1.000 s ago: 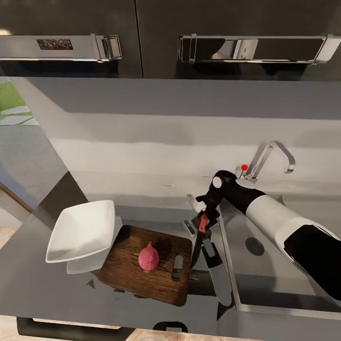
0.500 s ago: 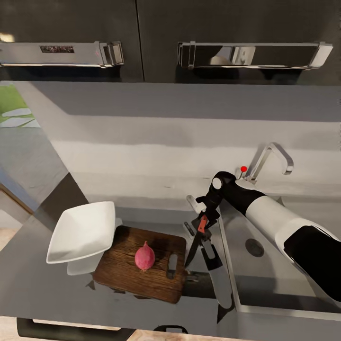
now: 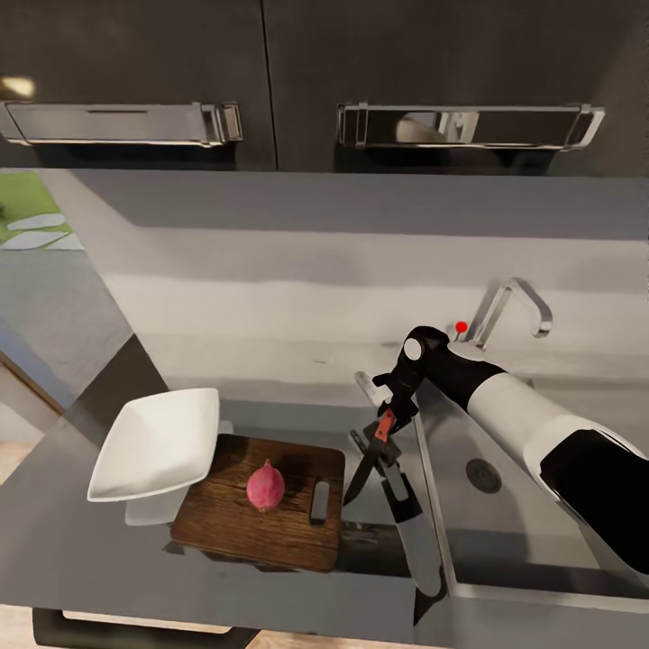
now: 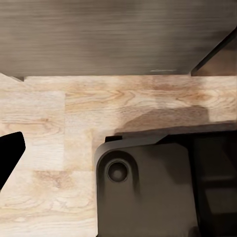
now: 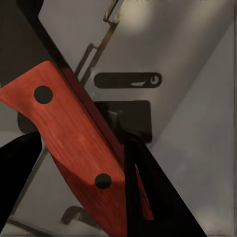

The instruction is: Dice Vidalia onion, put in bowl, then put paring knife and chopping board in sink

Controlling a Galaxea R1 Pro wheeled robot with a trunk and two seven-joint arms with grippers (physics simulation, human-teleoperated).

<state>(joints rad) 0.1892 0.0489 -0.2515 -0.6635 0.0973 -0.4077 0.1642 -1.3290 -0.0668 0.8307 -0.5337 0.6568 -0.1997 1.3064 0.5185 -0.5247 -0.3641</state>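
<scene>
The pink-magenta Vidalia onion point(image 3: 265, 485) rests near the middle of the dark brown chopping board point(image 3: 221, 527) on the grey countertop point(image 3: 63, 550). The white square bowl point(image 3: 158, 442) touches the board's far left corner. My right gripper point(image 3: 389, 422) hangs above the strip between board and sink point(image 3: 532, 532), shut on the paring knife point(image 3: 370, 451). The knife's dark blade slants down toward the board's slotted end. In the right wrist view the reddish handle point(image 5: 74, 143) with two dark rivets sits between the dark fingers point(image 5: 148, 197). A black finger-like shape point(image 4: 7, 153) shows in the left wrist view.
The chrome tap point(image 3: 516, 306) and its red knob point(image 3: 461, 327) stand behind the sink; the round drain point(image 3: 483, 475) lies in the basin. Dark upper cabinets with bar handles point(image 3: 460, 124) hang overhead. The left wrist view looks onto wooden floor point(image 4: 54, 123) and the robot's dark base point(image 4: 148, 187).
The head camera has moved, sliding the board and onion a little left in the picture. The knife's blade has swung slightly toward the board.
</scene>
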